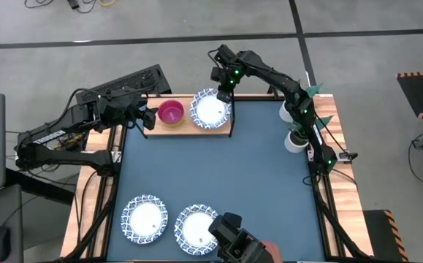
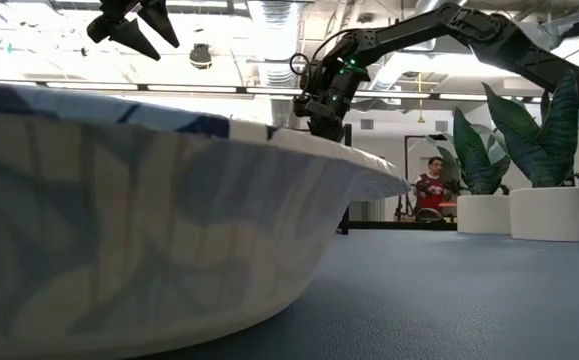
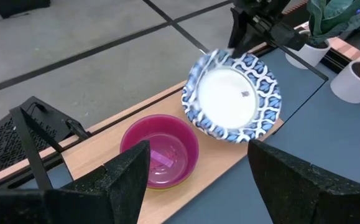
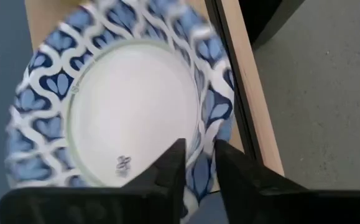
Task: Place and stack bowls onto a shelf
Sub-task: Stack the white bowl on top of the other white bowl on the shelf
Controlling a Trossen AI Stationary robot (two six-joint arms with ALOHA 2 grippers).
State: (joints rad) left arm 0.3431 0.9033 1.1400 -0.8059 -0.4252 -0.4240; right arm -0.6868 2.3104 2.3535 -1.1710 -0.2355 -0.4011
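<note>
A magenta bowl [image 1: 170, 112] and a patterned bowl [image 1: 210, 110] are set on the shelf [image 1: 185, 126], the latter's rim straddled by the right gripper [image 4: 198, 163] with narrowly parted jaws; two bowls [image 1: 144, 219] are left on the table.

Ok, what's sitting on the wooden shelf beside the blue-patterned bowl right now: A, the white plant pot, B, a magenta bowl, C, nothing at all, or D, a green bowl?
B: on the shelf a magenta bowl sits beside the blue-patterned bowl, which the left wrist view confirms; the white plant pots stand at the table's right edge.
</note>
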